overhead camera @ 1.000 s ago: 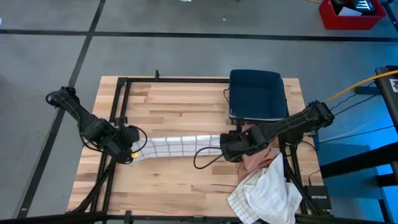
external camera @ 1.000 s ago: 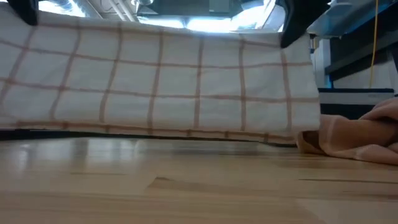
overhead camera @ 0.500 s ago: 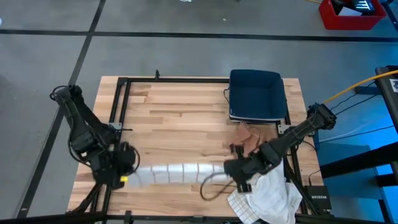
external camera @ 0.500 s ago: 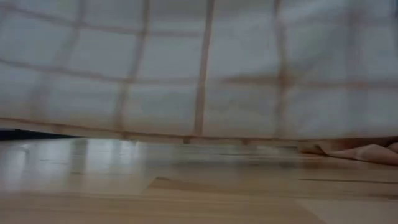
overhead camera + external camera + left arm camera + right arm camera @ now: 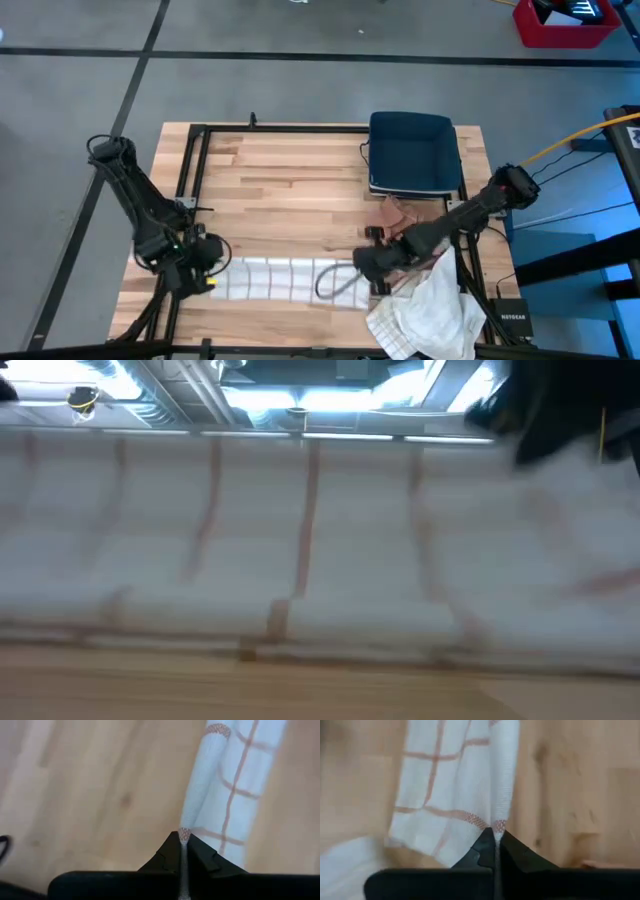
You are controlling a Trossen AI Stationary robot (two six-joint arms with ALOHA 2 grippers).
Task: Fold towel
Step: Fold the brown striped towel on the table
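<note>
Both grippers (image 5: 208, 277) (image 5: 366, 272) apparently on towel (image 5: 275, 280)

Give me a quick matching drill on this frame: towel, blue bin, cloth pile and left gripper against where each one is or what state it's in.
Things:
1. checked towel
2. blue bin
3. cloth pile
4. left gripper

Places or states:
A. heaped at the table's front right corner
B. shut on a towel edge
C. stretched between both grippers along the table's front
D. at the table's back right

Pairs: 1-C, 2-D, 3-A, 4-B
</note>
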